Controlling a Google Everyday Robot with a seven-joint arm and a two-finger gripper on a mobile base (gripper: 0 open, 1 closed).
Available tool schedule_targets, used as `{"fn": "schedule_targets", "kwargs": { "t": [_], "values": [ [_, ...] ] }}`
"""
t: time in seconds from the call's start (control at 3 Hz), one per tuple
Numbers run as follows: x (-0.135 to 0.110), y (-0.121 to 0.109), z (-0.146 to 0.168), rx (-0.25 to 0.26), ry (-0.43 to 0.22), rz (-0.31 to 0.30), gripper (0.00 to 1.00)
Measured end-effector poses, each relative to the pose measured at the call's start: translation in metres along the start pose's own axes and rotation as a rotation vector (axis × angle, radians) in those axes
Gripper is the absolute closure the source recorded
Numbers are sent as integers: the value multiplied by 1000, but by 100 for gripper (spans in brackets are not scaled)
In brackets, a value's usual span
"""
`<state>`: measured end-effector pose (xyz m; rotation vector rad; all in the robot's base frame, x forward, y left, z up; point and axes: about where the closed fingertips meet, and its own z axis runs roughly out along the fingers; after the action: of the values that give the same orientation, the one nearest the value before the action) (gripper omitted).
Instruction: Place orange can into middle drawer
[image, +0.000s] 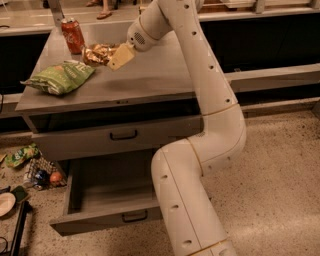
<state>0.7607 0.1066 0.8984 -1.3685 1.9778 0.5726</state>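
At the left of the desk (150, 75) lies a green chip bag (60, 77), with a red cola can (73, 35) upright behind it in the upper left. Right of that, the orange can (96, 54) sits on the desk. The gripper (119, 57) is close against the can's right side; I cannot tell whether it grips the can. Below, the middle drawer (90, 142) shows its front, and the lowest drawer (100, 220) is pulled out.
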Motion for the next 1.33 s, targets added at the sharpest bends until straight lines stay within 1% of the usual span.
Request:
{"fn": "schedule_targets", "kwargs": {
  "t": [0.33, 0.67, 1.0, 1.33],
  "values": [
    [-16, 30, -26, 34, -55, -3, 100],
    [-41, 35, -65, 110, -69, -67, 100],
    [-61, 21, -90, 199, -71, -136, 100],
    [-84, -21, -86, 285, -107, -212, 100]
  ]
}}
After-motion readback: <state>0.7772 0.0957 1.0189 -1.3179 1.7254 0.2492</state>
